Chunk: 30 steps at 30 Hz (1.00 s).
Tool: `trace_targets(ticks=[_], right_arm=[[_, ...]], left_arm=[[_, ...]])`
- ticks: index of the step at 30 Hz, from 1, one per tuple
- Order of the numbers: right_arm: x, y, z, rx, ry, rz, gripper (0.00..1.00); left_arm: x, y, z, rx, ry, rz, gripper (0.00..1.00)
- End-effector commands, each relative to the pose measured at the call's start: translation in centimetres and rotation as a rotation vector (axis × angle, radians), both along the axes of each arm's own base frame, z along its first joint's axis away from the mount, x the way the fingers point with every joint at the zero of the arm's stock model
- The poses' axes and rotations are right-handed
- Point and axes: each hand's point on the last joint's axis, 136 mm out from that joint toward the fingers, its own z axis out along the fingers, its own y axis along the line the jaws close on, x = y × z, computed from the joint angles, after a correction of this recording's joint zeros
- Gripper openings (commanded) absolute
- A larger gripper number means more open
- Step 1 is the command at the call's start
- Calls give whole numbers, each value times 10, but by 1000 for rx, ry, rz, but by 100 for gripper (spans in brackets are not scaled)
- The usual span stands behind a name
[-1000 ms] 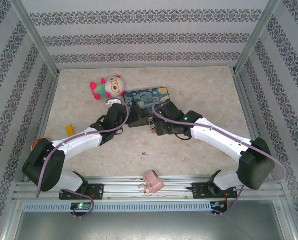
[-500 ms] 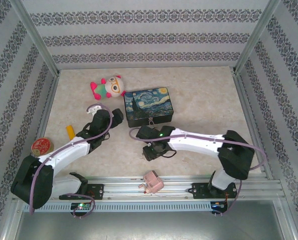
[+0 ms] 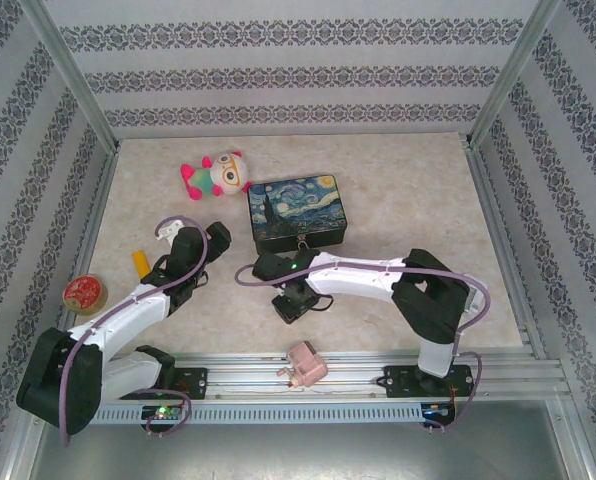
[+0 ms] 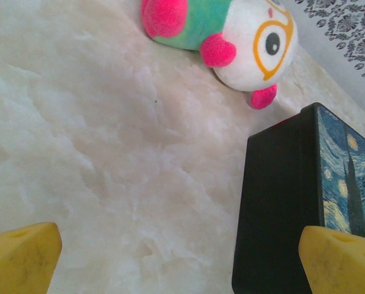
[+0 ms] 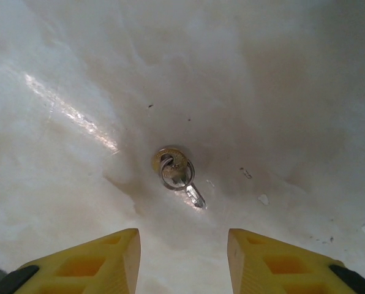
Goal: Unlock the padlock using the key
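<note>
- The key lies flat on the table, near the middle of the front edge.
- The right gripper hangs over it, fingers apart, holding nothing.
- The left gripper is spread wide beside the tin box.
- The padlock hangs on the box's front.

**Tally of Things on the Surface**

One plush toy. One painted tin box. One padlock. One key. One pink block. One yellow piece. One red disc. Hands number two: the left hand and the right hand.
</note>
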Motion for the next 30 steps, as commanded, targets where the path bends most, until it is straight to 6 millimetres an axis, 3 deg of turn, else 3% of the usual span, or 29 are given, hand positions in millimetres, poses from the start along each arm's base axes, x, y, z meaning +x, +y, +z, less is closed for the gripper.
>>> trace_targets(ticks=[1,10,22,30], right_arm=[[1,-1,-3,-53,-15,69,43],[9,8,-12,-88,-41,99,44],[31,12,-13,-110,-92,79,36],[42,3,-10,-123,-113,28,32]], left_arm=[[0,5,-1,-34,-8,30,99],[0,8,-8,-59,-3,47,99],[3,4,-13,-81,16,27,99],[3,3,-15,-87,20,24,99]])
